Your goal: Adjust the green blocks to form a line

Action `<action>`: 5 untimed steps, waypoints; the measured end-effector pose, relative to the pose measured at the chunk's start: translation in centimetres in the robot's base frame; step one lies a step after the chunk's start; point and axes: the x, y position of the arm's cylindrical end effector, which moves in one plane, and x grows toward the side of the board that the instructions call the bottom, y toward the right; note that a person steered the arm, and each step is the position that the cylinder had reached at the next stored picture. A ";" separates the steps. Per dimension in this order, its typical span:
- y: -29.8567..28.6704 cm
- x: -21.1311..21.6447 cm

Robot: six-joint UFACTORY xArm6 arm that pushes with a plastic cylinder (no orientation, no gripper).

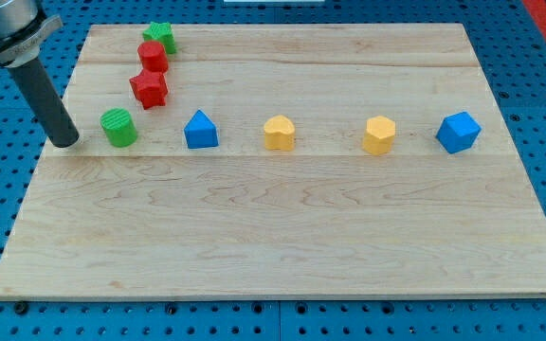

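Wooden and pale, the board (282, 237) is seen lying on a blue table with small holes (538, 14). Eight small blocks are placed on the board. A green round block (118, 127) is set near the view's left edge of the board. My tip (66, 142) is seen on the board just beside this green round block, on its left, with a thin strip of wood between them, so they are not touching. No fingers are found on the rod, so nothing can be opened, shut or clamped; only the dark rod and its end are shown. A second green block, star-like in shape (159, 37), is placed at the view's top left, close to the far edge of the board. Just below it a red block (153, 57) is seen, touching it or almost touching it; which one cannot be told. Another red block, star-like (148, 88), is placed just below that, a little to the left. The two red blocks are found between the two green ones. To the right of the green round block, a row is made across the board by a blue block with a pointed top (201, 130), a yellow block (279, 133), a second yellow block (379, 134) and a blue block with many sides (458, 132).
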 end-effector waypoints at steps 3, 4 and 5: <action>4.3 2.1; 4.9 5.8; 6.0 6.8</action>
